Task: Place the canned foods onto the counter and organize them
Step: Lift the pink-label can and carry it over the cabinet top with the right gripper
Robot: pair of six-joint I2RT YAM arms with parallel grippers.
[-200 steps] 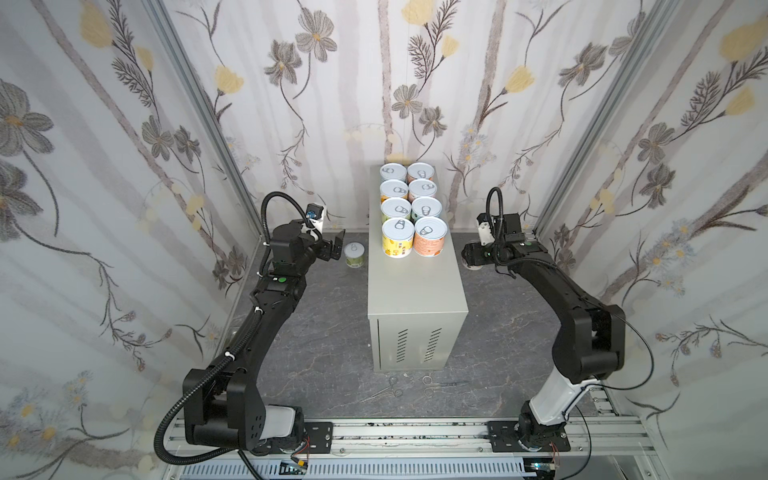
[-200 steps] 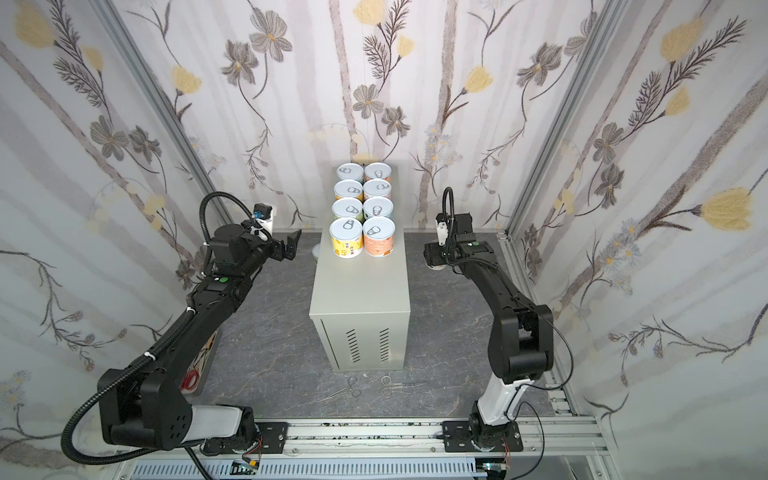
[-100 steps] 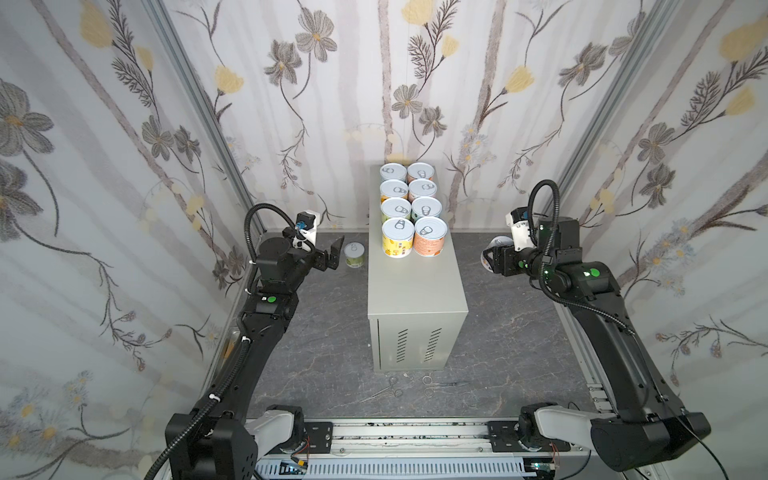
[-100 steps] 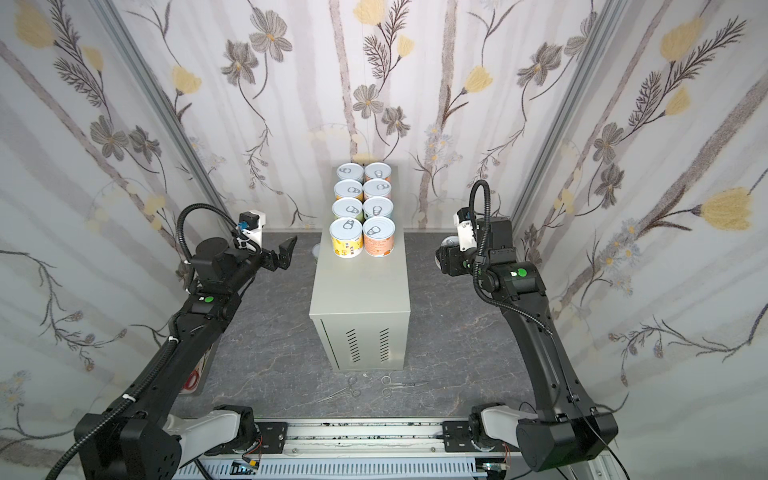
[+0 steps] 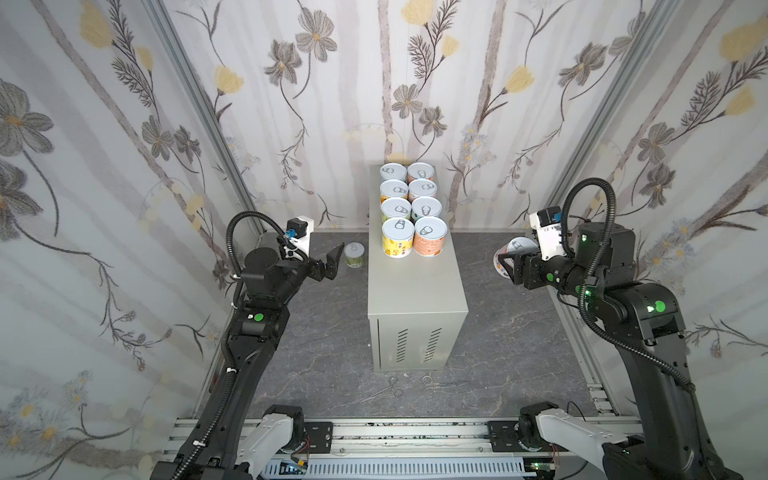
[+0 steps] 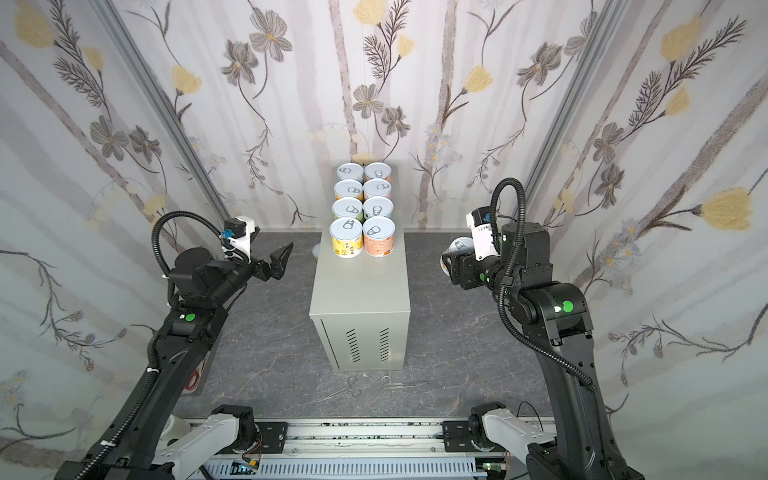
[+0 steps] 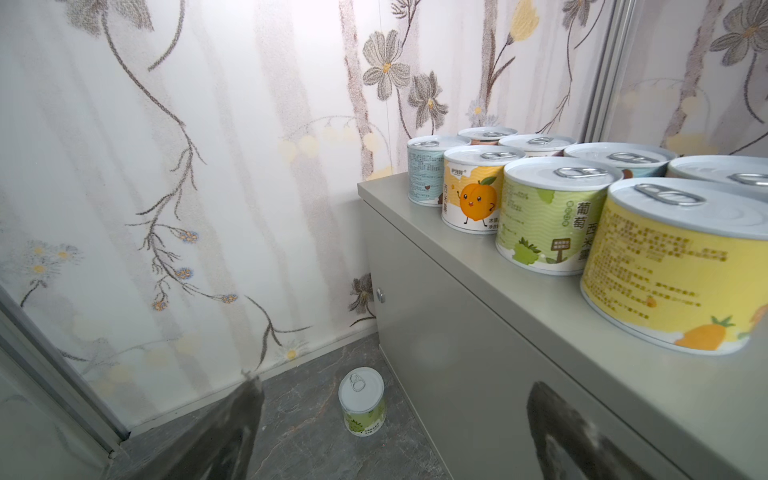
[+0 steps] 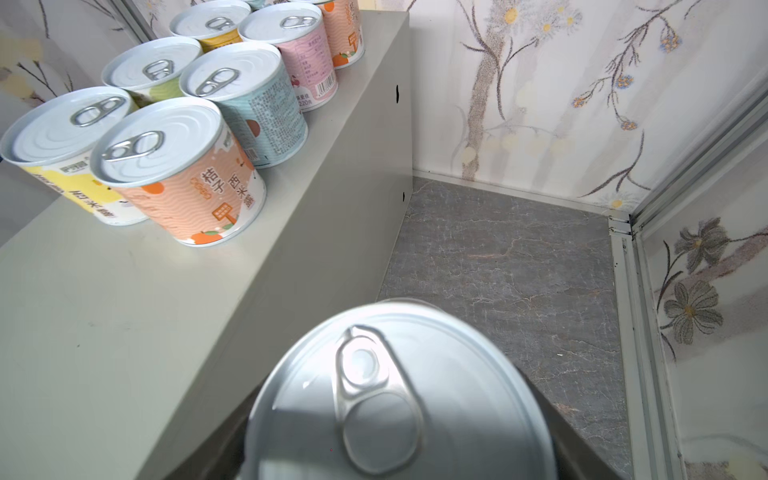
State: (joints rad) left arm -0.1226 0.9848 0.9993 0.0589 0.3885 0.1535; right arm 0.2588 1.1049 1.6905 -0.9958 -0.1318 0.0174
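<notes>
The counter (image 5: 415, 286) (image 6: 359, 291) is a light-grey cabinet. Several canned foods (image 5: 413, 208) (image 6: 362, 208) stand in two rows on the far half of its top. They also show in the left wrist view (image 7: 552, 216) and the right wrist view (image 8: 174, 166). A green-labelled can (image 5: 354, 254) (image 7: 361, 401) stands on the floor left of the counter. My left gripper (image 5: 332, 264) (image 6: 280, 259) (image 7: 392, 388) hangs open above and short of it. My right gripper (image 5: 505, 264) (image 6: 451, 259) (image 8: 399, 457) is shut on a silver-lidded can (image 5: 515, 249) (image 8: 399, 399), right of the counter at about top height.
Thin metal scissors and forceps (image 5: 392, 390) lie on the dark marbled floor (image 5: 324, 332) before the counter's vented front. Floral walls close in the back and both sides. The arms' rail (image 5: 395, 436) runs along the front.
Both arms have risen and drawn back. The right gripper has lifted its can up beside the counter. The left gripper stays open, off the floor can.
</notes>
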